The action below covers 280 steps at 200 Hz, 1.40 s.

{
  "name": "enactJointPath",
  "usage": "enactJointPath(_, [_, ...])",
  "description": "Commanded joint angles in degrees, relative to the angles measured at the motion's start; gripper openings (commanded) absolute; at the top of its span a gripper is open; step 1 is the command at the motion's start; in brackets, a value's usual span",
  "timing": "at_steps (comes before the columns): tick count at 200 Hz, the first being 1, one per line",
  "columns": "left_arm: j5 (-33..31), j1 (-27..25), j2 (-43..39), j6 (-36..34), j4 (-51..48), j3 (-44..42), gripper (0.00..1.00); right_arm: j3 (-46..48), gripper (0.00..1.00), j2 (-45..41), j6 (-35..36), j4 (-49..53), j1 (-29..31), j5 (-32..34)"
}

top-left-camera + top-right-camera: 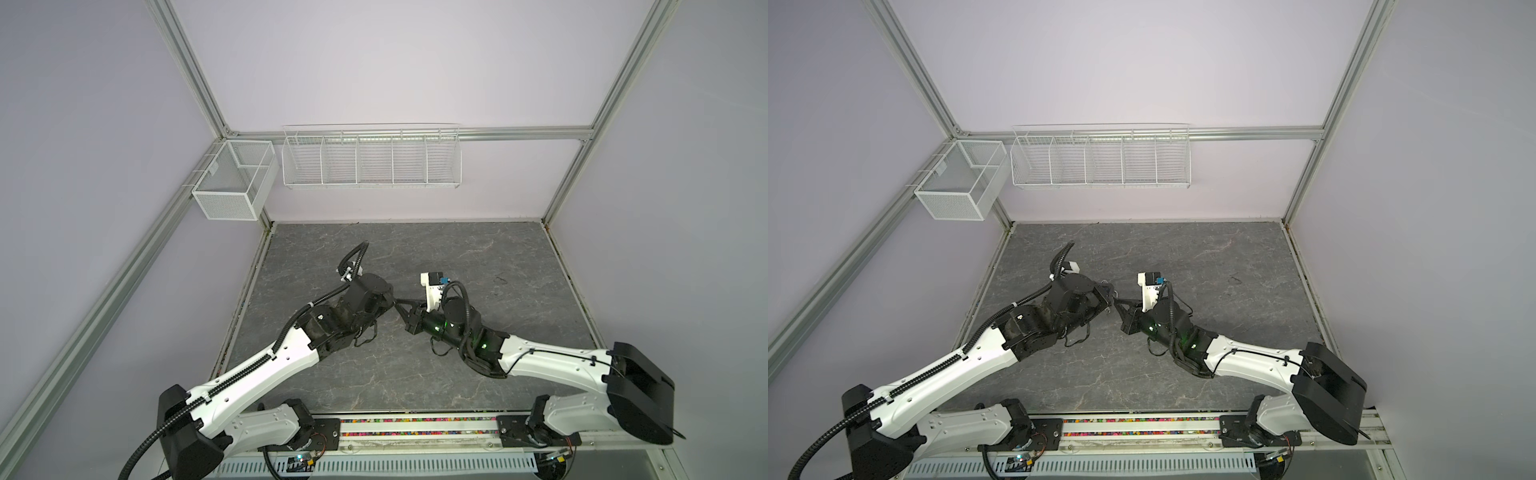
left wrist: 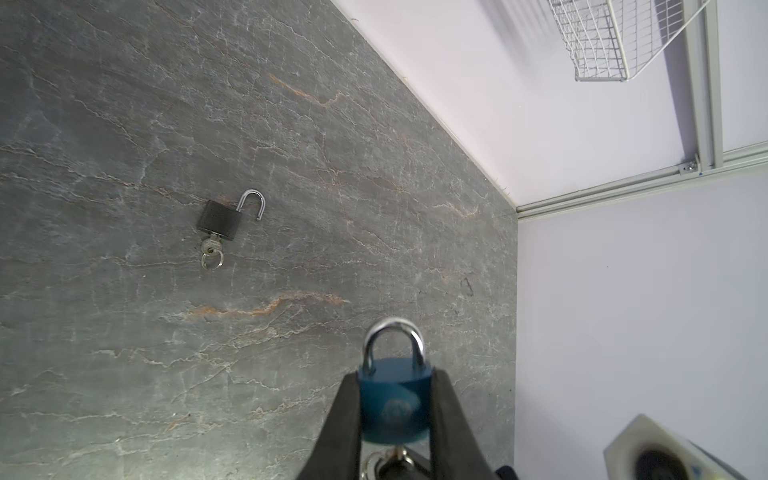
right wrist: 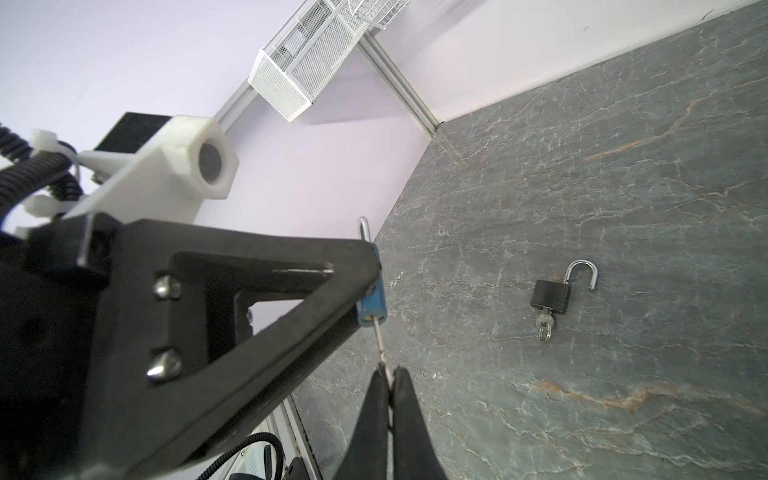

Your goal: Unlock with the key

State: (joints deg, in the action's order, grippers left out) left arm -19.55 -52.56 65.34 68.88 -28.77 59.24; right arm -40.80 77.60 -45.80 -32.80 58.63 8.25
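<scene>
A blue padlock [image 2: 395, 399] sits squeezed between the two fingers of my left gripper [image 2: 395, 374], held off the table. Its silver shackle [image 2: 394, 336] stands with both legs in the body. My right gripper [image 3: 387, 372] is shut on a thin silver key [image 3: 380, 340], whose blade goes into the bottom of the blue padlock [image 3: 371, 309]. The key's ring [image 2: 374, 461] shows below the lock body. In both top views the two grippers [image 1: 398, 304] [image 1: 1116, 301] meet tip to tip over the middle of the table.
A black padlock [image 2: 219, 220] [image 3: 549, 297] lies on the grey stone table [image 1: 457, 374] with its shackle swung open and a key with a ring in it. A white mesh box [image 1: 235, 178] hangs on the left wall and a wire rack [image 1: 370, 158] on the back wall.
</scene>
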Motion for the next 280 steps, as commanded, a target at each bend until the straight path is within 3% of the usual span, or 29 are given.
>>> enactJointPath(1, [2.59, -1.15, -0.05, 2.51, -1.13, -0.77, 0.0, -0.2, 0.06, -0.89, 0.13, -4.91, 0.87, 5.14])
enactJointPath(54, [1.59, -1.76, 1.48, 3.18, -1.55, -0.78, 0.0, 0.02, 0.06, -0.93, -7.1, -3.3, 1.28, 10.12])
enactJointPath(138, [-2.74, -1.76, 1.07, 0.99, -5.46, 1.14, 0.0, -2.09, 0.06, -0.29, -5.64, -4.33, 2.55, 6.91])
enactJointPath(198, [-3.9, -1.67, -0.63, 0.65, -6.47, 1.73, 0.0, 0.59, 0.06, -0.65, -5.42, -7.68, 3.31, 8.91])
enactJointPath(280, [-4.11, -1.58, -2.87, 6.73, 3.65, 0.14, 0.0, 2.52, 0.06, 2.11, -0.89, -15.0, 4.85, 9.07])
